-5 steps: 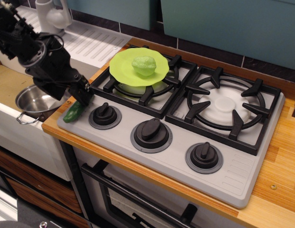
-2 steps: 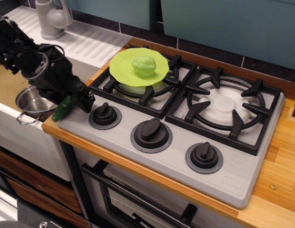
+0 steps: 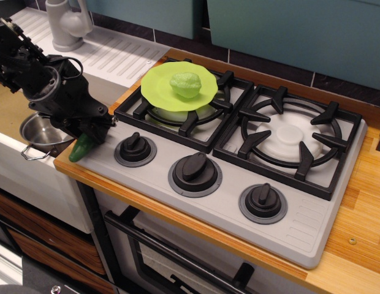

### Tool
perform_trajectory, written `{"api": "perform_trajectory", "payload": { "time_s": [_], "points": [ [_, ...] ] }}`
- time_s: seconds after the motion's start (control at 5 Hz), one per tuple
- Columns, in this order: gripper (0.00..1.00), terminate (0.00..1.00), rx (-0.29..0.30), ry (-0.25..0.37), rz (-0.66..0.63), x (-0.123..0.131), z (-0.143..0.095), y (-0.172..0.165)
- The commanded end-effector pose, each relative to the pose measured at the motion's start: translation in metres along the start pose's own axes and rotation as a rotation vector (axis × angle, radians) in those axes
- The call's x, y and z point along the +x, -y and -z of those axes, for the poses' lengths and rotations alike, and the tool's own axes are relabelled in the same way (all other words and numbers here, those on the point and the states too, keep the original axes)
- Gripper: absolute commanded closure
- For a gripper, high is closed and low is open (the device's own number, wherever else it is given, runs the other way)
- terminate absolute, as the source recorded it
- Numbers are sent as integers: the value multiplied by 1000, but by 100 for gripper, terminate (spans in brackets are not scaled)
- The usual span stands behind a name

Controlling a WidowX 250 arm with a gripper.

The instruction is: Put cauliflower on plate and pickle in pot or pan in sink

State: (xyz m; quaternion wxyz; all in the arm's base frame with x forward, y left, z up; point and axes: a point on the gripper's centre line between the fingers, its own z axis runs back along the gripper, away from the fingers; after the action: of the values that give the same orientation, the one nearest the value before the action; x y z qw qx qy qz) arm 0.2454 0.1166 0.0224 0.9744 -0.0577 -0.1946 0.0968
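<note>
A toy kitchen fills the view: a white sink (image 3: 18, 107) with a tan floor at the left, a ribbed draining board and grey tap (image 3: 66, 23) behind it, and a wooden desk (image 3: 361, 202) carrying a grey 2-burner stove (image 3: 239, 177) with 3 black knobs, under a teal wall.

At the far left, the shiny steel pot (image 3: 40, 131) sits in the sink, 1 wire loop handle showing at its near side. The black arm reaches in from the upper left, and its fingers (image 3: 91, 136) now sit further left than 1 second ago, still over the stove's left corner by the first knob, near the pot's rim. The fingers are closed around the pickle (image 3: 81, 147), which has travelled with them: earlier it lay tilted on the stove's left corner, now its dark green, slightly bumpy lower end hangs out below the fingers at the desk edge, tilted down to the left, its upper part hidden by the gripper. It is not yet inside the pot.

Further right, nothing has changed. The lime-green plate (image 3: 162, 92) with its wavy edge rests on the left burner's black grate, and the cauliflower (image 3: 186, 84), a pale green lumpy rounded piece, sits on the plate near its middle. The right burner stands bare.
</note>
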Motion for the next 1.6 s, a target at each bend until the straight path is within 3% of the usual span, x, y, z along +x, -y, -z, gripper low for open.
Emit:
{"api": "perform_trajectory", "payload": {
  "time_s": [0.0, 0.4, 0.6, 1.4],
  "points": [
    [100, 0, 17, 8, 12, 15, -27, 4],
    [100, 0, -10, -75, 71, 39, -57, -28],
    [100, 0, -55, -79, 96, 49, -53, -51],
    [100, 0, -138, -7, 145, 43, 0, -101]
  ]
}}
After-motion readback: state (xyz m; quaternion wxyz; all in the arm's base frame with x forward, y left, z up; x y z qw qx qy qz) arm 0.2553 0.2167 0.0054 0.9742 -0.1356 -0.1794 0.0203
